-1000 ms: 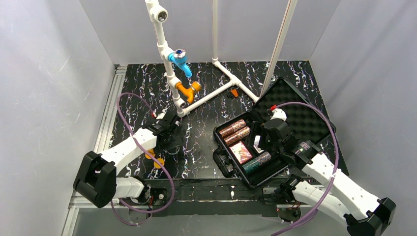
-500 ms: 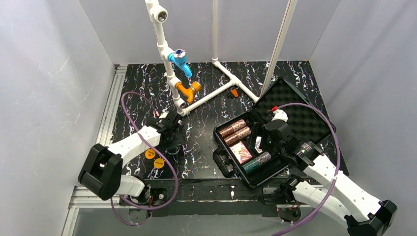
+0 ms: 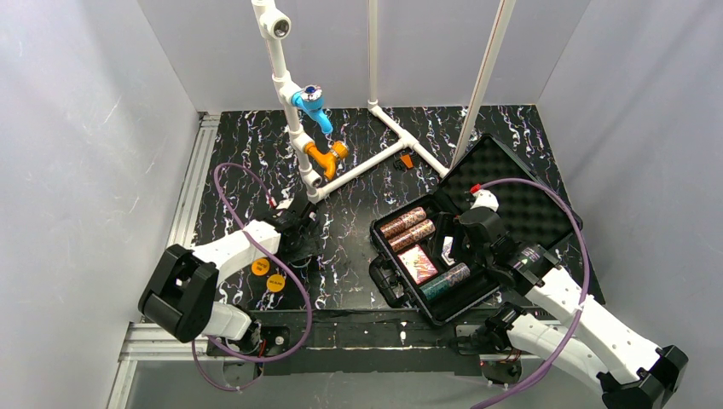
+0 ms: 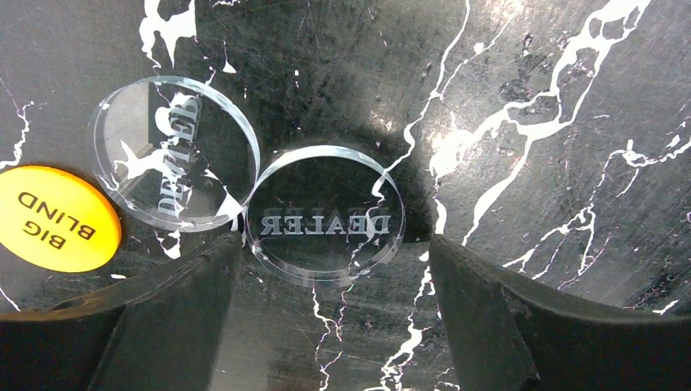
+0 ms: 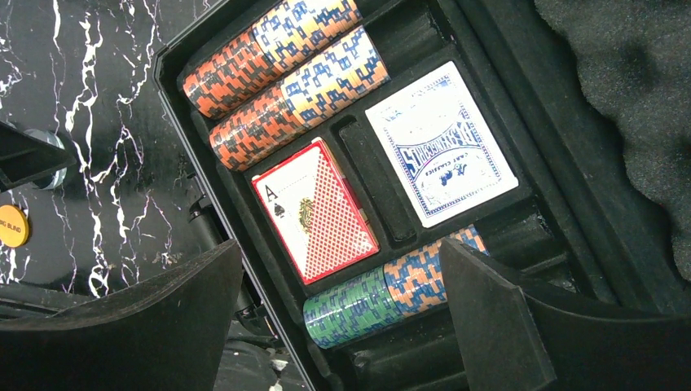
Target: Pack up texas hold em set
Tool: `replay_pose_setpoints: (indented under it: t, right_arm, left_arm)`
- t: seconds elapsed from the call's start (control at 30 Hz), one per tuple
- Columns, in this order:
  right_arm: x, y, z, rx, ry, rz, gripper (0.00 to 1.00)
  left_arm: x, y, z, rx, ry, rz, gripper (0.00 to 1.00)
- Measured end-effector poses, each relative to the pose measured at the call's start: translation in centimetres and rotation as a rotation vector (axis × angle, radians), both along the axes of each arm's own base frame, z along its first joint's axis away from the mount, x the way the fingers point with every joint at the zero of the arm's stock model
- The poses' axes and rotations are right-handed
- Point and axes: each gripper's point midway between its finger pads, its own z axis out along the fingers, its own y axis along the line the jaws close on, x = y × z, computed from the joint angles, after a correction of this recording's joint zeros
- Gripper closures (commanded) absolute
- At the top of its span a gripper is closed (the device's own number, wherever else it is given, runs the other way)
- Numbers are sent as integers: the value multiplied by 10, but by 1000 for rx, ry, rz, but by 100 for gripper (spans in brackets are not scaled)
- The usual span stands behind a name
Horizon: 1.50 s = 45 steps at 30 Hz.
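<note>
Step judged: DEALER disc (image 4: 324, 216) pickup | left end effector (image 4: 330, 254) spread, empty, jaws astride it, disc flat on counter (image 4: 530, 98), second clear disc (image 4: 173, 153) touching it | tips to be seated on counter, centred, neighbour kept outside | right end effector (image 5: 342, 273) spread, empty, over case (image 3: 388, 285).

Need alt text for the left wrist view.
The open left claw straddles a clear DEALER disc lying flat on the black marbled table. A second clear disc sits at its upper left, and an orange BIG BLIND disc lies at the left edge.
</note>
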Motion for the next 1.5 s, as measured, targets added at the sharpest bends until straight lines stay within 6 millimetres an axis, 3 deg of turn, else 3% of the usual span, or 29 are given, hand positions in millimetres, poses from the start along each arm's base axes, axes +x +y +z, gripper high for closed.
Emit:
replay_pose_setpoints:
  t: [0.4, 0.77, 1.1, 1.37, 1.5]
  right_arm:
    - [0, 0, -2, -5, 6, 0, 2]
    - [0, 0, -2, -3, 7, -3, 2]
    - [1, 1, -4, -9, 17, -4, 2]
    - [1, 1, -4, -8, 18, -5, 2]
    - [1, 1, -5, -9, 21, -7, 2]
  left_arm:
    - [2, 2, -2, 11, -13, -3, 25]
    - [7, 3, -2, 21, -34, -28, 47]
    - [14, -1, -2, 12, -66, -66, 57]
    - [12, -2, -2, 12, -65, -99, 60]
    - [12, -6, -1, 14, -71, -126, 49]
